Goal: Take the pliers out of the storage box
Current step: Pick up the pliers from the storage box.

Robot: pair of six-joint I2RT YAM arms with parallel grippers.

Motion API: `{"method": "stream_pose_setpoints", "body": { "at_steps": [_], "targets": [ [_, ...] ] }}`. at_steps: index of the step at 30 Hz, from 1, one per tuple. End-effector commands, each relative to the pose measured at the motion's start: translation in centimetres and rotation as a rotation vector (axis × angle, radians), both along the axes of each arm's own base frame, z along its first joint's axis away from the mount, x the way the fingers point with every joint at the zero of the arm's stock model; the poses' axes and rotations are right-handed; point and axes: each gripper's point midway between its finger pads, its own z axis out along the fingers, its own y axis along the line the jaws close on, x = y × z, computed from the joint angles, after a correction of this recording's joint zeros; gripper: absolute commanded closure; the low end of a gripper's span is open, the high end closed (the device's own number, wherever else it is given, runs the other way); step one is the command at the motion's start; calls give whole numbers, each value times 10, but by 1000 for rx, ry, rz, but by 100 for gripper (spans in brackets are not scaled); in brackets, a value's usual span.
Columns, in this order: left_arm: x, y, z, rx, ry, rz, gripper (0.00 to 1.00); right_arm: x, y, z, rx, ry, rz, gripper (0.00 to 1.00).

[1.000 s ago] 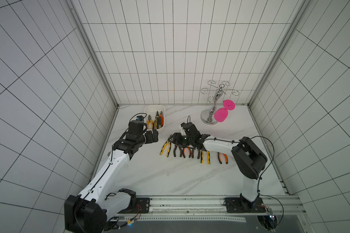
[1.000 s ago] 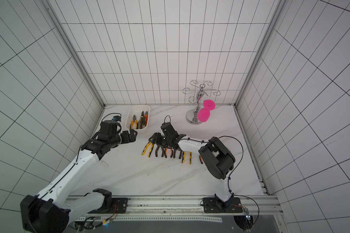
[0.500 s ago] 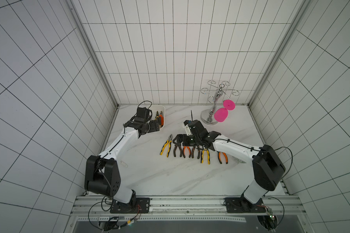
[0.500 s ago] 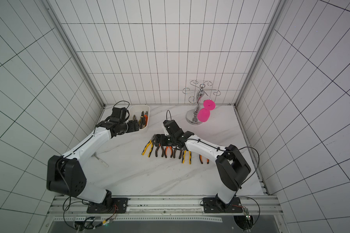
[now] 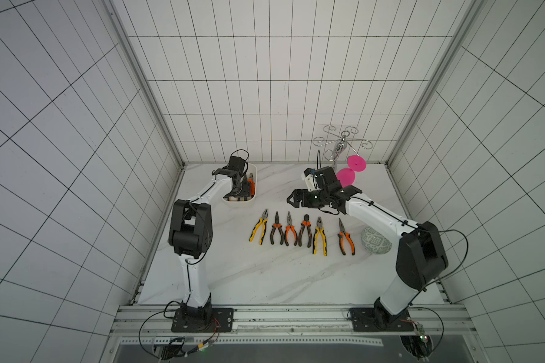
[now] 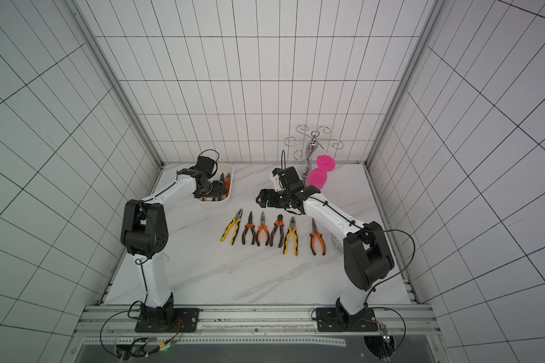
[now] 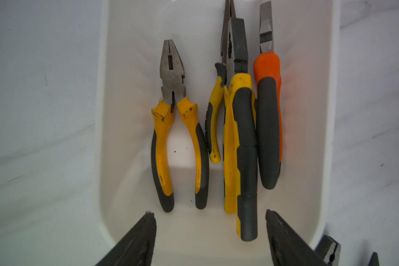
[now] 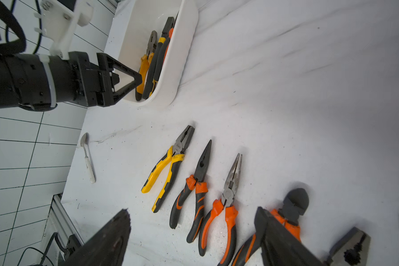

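The white storage box stands at the back left of the table. Several pliers lie in it: a small yellow-and-black pair, a long-nosed yellow pair, a large yellow-and-grey pair and an orange-and-grey pair. My left gripper hangs open above the box's near end, the large pair's handle end lying loose below its fingers. Several more pliers lie in a row on the table. My right gripper hovers open and empty just behind that row.
A wire stand with pink glasses is at the back right. A round green patterned disc lies right of the row, partly under my right arm. A spoon lies near the left wall.
My left gripper has moved from in front of the box over it and narrowed slightly. My right gripper has lifted off the row of pliers and drawn back a little.
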Motion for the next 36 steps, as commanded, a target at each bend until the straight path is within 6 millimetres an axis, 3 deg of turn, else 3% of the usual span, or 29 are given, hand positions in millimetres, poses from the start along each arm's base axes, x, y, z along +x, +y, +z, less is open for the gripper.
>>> {"method": "stream_pose_setpoints", "body": {
  "at_steps": [1,5,9,11,19,25,32,36],
  "targets": [
    [10,-6,-5,26,12,-29,28,9,0,4,3,14,44,14],
    [16,-8,-20,35,50,-27,31,18,0,7,16,18,59,14],
    [16,-7,-32,54,81,-22,50,20,3,11,29,5,95,14],
    [14,-6,-39,59,98,-23,55,18,5,16,41,-3,115,14],
    [11,-7,-55,60,132,-22,58,10,10,32,79,-34,170,14],
    [16,-16,-52,4,121,-28,81,4,5,39,82,-54,173,14],
    [12,-25,-46,-56,119,-43,99,-2,0,35,75,-44,165,14],
    [15,-20,-36,-81,84,-22,100,-2,-1,39,73,-54,161,14]
  ]
}}
